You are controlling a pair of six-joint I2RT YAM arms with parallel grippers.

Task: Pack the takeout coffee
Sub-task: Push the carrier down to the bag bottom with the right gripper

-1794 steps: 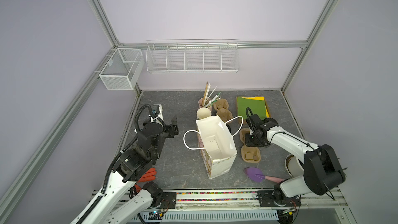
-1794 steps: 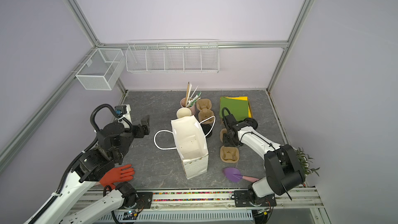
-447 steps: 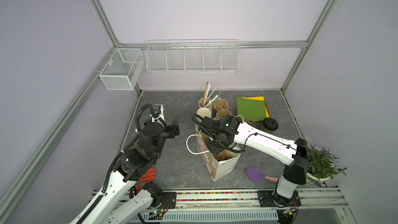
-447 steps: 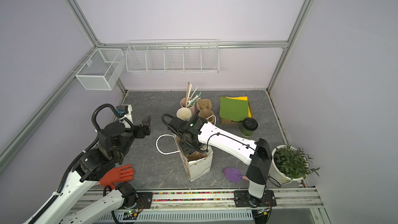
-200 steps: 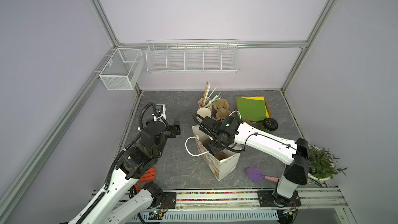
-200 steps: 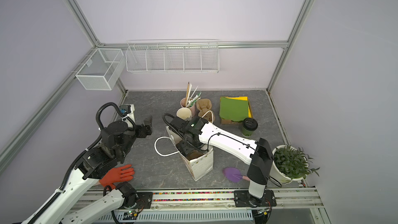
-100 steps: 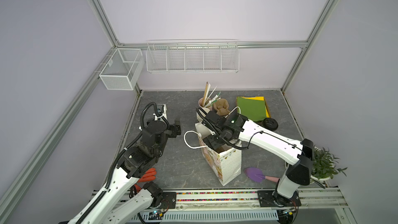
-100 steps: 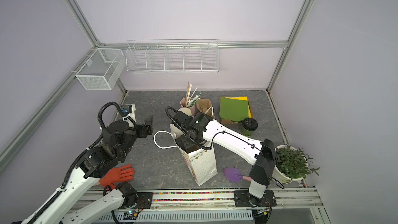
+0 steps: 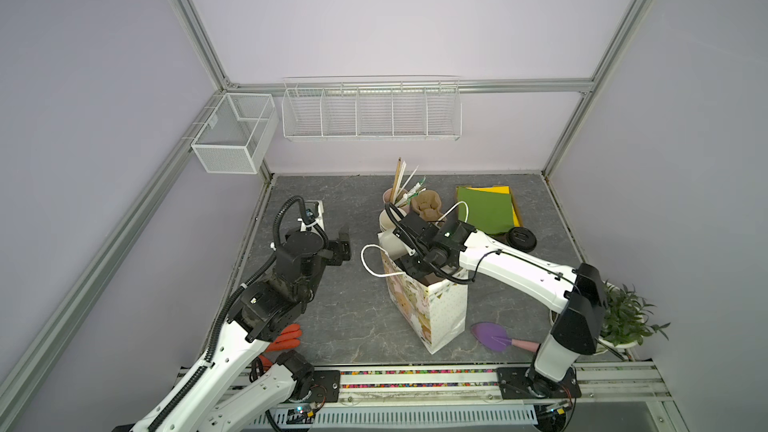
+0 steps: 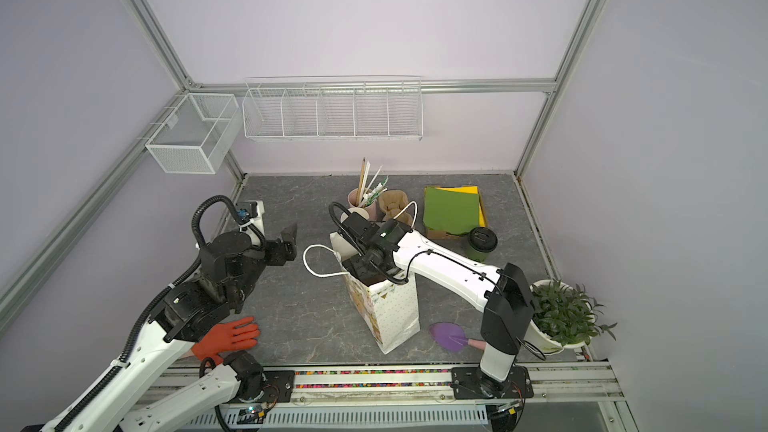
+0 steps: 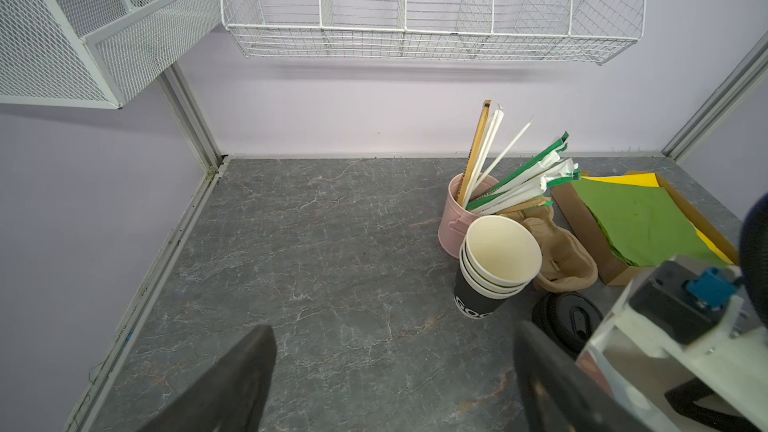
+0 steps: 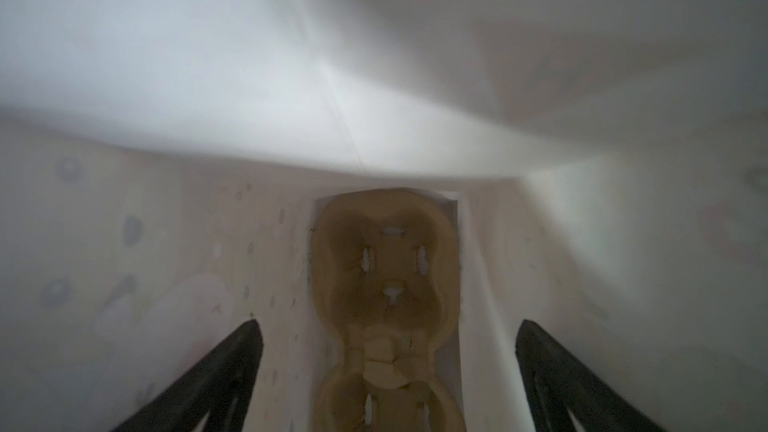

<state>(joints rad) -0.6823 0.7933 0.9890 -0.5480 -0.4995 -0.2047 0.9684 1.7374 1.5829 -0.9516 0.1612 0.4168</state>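
Your right gripper is wide and empty inside the bag. The takeout coffee stands upright right of the bag, nearer this arm.

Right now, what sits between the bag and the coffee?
In both top views, only the right arm crosses between bag and coffee; the table there is bare.

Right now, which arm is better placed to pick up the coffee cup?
Right. The coffee cup stands on that arm's side, near its forearm, and the right claw is open, inside the bag. The left claw sits across the bag from the cup.
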